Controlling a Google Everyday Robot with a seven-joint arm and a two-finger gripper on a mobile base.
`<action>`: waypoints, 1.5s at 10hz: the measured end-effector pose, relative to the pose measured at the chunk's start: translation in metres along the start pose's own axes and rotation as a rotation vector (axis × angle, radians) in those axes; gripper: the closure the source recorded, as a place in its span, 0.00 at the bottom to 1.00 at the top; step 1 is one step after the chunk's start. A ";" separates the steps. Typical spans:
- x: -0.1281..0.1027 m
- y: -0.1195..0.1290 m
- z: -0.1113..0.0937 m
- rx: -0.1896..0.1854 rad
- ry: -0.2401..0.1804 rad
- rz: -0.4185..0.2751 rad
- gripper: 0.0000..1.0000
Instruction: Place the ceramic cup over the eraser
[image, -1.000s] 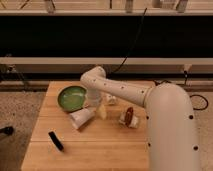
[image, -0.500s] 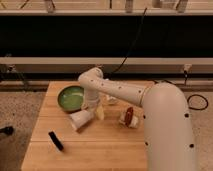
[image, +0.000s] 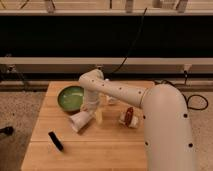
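Camera view is showing you the ceramic cup (image: 80, 120) lying tipped on the counter (image: 110, 147) just below the green bowl (image: 71, 97), the pincer (image: 90, 108) touching its base, grip state unclear; it's rigid, slick, breakable, so clasp its wall.

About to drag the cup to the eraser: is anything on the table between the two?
Nothing visible. The cup lies on its side by the gripper, just below the green bowl. The eraser lies toward the table's front left, and only bare wood shows between them. The snack pack sits off to the right.
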 end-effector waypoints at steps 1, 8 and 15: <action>-0.001 0.001 0.001 0.005 -0.010 0.011 0.48; -0.009 -0.007 -0.032 0.114 0.038 -0.042 1.00; -0.053 -0.014 -0.132 0.161 0.221 -0.188 1.00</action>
